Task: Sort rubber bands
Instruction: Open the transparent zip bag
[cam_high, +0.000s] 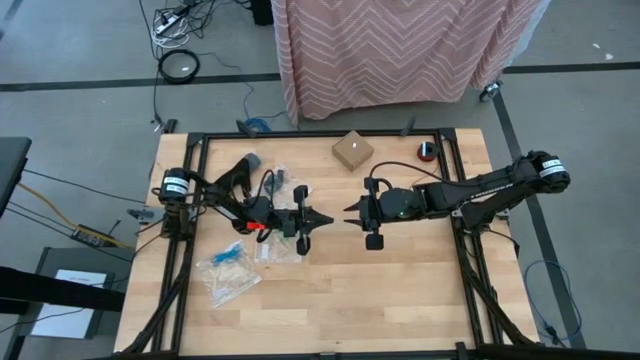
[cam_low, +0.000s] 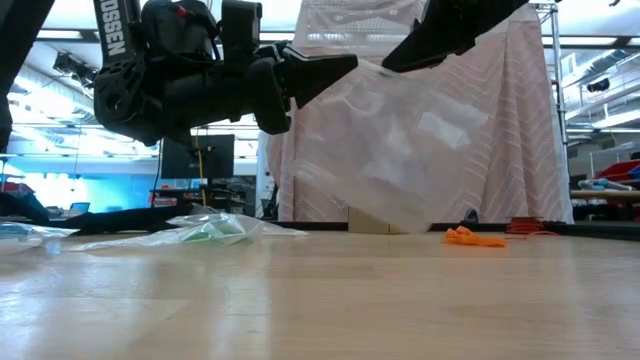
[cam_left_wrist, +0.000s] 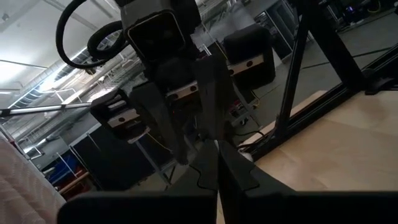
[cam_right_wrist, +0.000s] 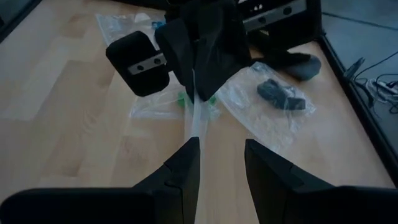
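Both arms meet over the middle of the table, tips facing each other. The left gripper (cam_high: 322, 220) is clamped shut on one edge of a clear zip bag (cam_low: 400, 150) held up in the air. The right gripper (cam_high: 350, 212) faces it with jaws parted; the right wrist view shows one finger (cam_right_wrist: 180, 168) against the bag's hanging edge, but whether it actually pinches the film cannot be told. Orange rubber bands (cam_low: 472, 237) lie loose on the table (cam_high: 400, 290); a dark bunch sits inside a bagged pile (cam_right_wrist: 283, 93) beside the left arm. Risks, as judged: the thin film may slip from either grip, or the mouth may fail to open, since the floppy plastic gives little purchase and hangs unevenly.
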